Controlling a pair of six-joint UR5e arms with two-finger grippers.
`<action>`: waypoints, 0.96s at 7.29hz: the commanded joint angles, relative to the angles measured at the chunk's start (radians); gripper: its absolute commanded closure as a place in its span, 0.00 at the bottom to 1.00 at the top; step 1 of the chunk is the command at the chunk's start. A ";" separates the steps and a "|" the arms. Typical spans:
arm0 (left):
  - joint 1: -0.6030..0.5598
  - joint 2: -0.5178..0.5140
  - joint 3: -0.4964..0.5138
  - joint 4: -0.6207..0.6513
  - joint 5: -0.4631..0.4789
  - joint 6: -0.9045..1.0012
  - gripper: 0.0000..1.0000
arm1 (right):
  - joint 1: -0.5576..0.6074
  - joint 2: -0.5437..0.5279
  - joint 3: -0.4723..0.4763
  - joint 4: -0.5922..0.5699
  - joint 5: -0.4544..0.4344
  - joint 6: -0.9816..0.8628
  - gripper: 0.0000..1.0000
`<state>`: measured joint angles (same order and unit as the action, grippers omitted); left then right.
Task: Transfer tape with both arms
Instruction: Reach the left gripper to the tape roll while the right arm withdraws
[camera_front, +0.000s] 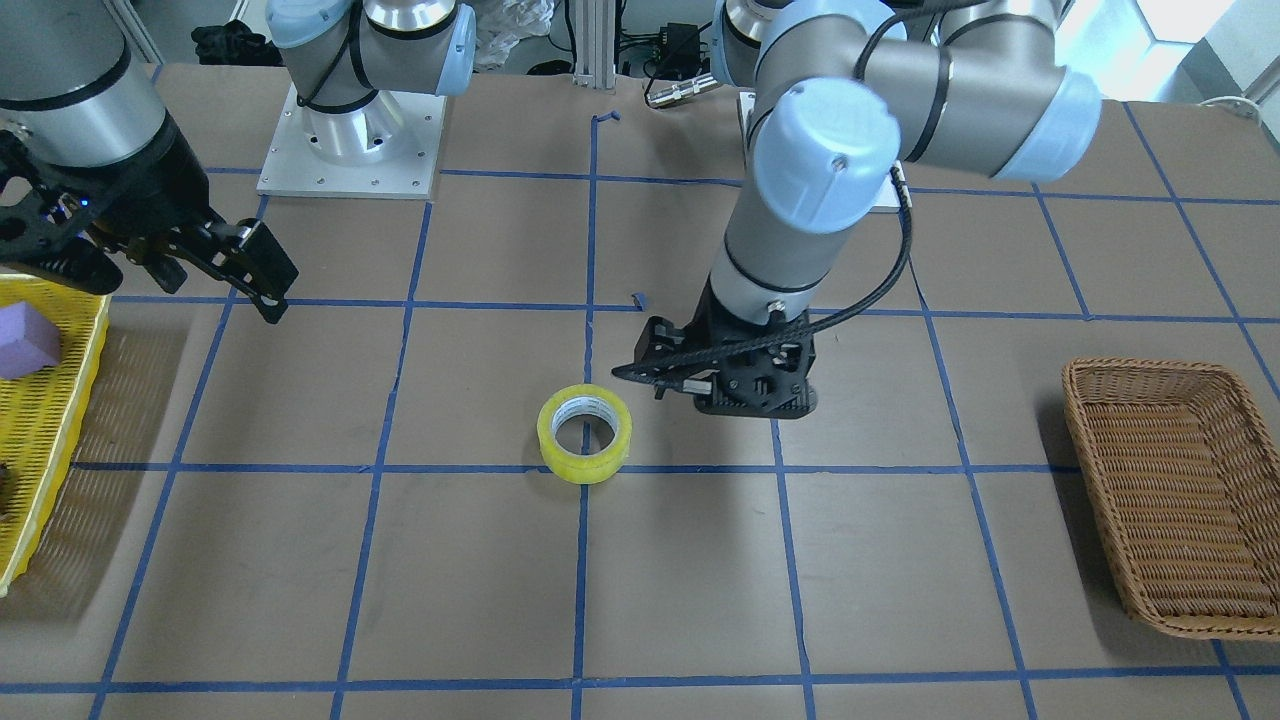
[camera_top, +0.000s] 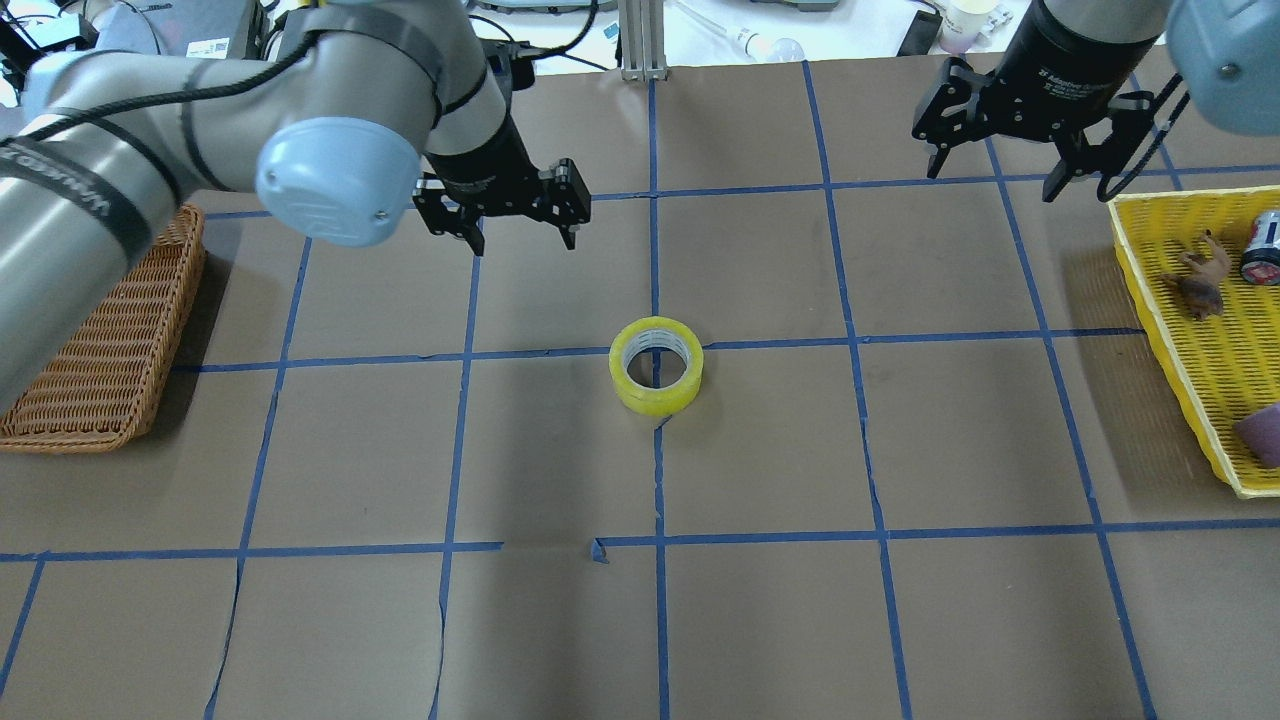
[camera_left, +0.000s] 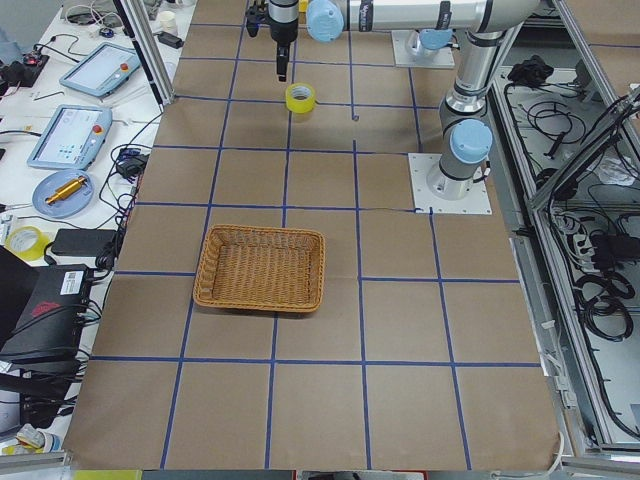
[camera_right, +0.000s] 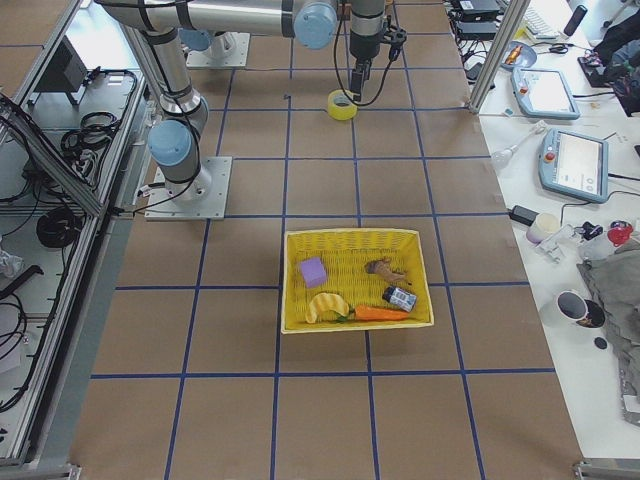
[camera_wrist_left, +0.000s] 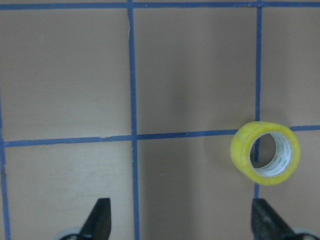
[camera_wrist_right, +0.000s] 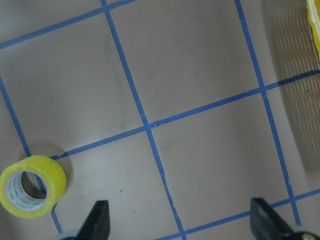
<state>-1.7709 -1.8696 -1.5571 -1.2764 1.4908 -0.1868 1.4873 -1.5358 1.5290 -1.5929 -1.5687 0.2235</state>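
The yellow tape roll (camera_top: 656, 366) lies flat on the brown table near its middle, on a blue grid line. It also shows in the front view (camera_front: 585, 433), the left wrist view (camera_wrist_left: 265, 152) and the right wrist view (camera_wrist_right: 33, 186). My left gripper (camera_top: 524, 238) hangs open and empty above the table, apart from the tape, a little up and to its left in the overhead view. In the front view the left gripper (camera_front: 715, 388) is beside the roll. My right gripper (camera_top: 990, 180) is open and empty, far to the tape's right, near the yellow tray.
A wicker basket (camera_top: 100, 340) stands empty at the table's left end. A yellow tray (camera_top: 1210, 400) at the right end holds a purple block (camera_top: 1262, 435) and several small items. Blue tape lines grid the table.
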 joint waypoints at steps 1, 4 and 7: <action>-0.071 -0.101 -0.065 0.204 0.000 -0.068 0.00 | 0.008 -0.084 -0.006 0.118 0.006 -0.015 0.00; -0.105 -0.163 -0.156 0.318 0.003 -0.097 0.00 | 0.042 -0.092 0.006 0.125 0.076 -0.139 0.00; -0.111 -0.168 -0.162 0.287 0.002 -0.079 0.44 | 0.053 -0.090 0.005 0.125 0.072 -0.230 0.00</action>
<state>-1.8802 -2.0343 -1.7152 -0.9725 1.4916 -0.2720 1.5381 -1.6267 1.5350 -1.4676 -1.4971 0.0124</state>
